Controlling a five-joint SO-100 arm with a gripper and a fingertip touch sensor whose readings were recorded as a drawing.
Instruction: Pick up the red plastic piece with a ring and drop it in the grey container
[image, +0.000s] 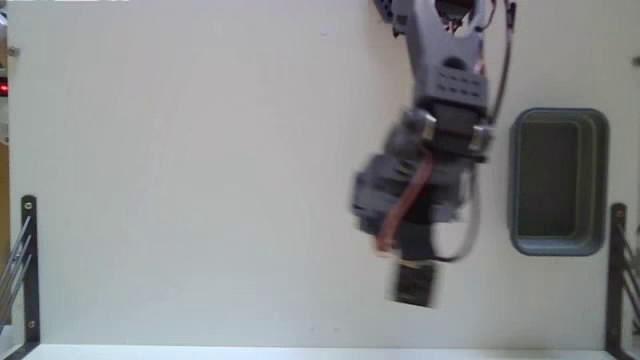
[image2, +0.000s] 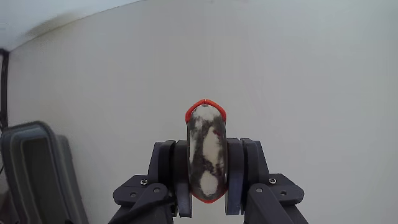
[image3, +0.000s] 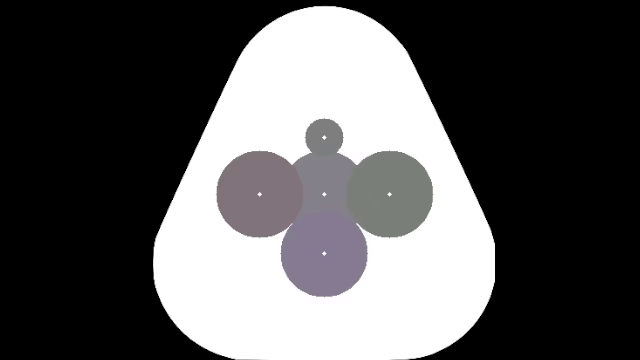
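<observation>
In the wrist view my gripper (image2: 206, 163) is shut on the red plastic piece with a ring (image2: 206, 146). The piece stands upright between the two dark fingers (image2: 166, 168), its mottled pale ring facing the camera and its red rim showing at top and bottom. It hangs above the bare white table. The grey container (image2: 37, 171) sits at the lower left of that view, apart from the gripper. In the fixed view the blurred gripper (image: 412, 285) is left of and a little below the grey container (image: 558, 180). The piece itself is hidden there.
The white table (image: 200, 180) spreads wide to the left of the arm in the fixed view. Black metal brackets (image: 28, 265) stand at the lower left and lower right edges. A red wire (image: 405, 205) runs along the arm.
</observation>
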